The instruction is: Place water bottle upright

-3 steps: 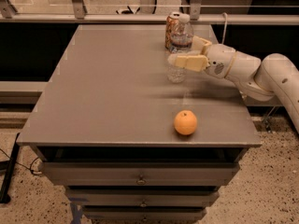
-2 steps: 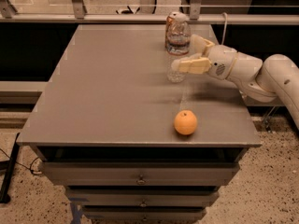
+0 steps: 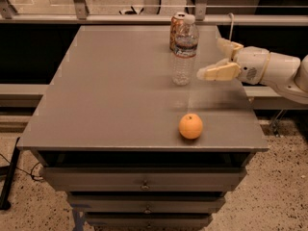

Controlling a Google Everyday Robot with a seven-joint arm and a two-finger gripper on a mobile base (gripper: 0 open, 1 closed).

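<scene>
The water bottle point(image 3: 185, 51) is clear and ribbed with a white cap and a pale label band. It stands upright on the grey table point(image 3: 120, 90), toward the back right. My gripper point(image 3: 222, 57) is just to the right of the bottle, open, with its cream fingers point(image 3: 217, 72) spread and apart from the bottle. It holds nothing.
A gold-brown soda can point(image 3: 176, 29) stands right behind the bottle. An orange point(image 3: 191, 126) lies near the table's front edge, to the right. The table has drawers point(image 3: 144, 179) below. A rail point(image 3: 144, 18) runs behind the table.
The gripper has drawn back to the right. The bottle now stands free and upright.
</scene>
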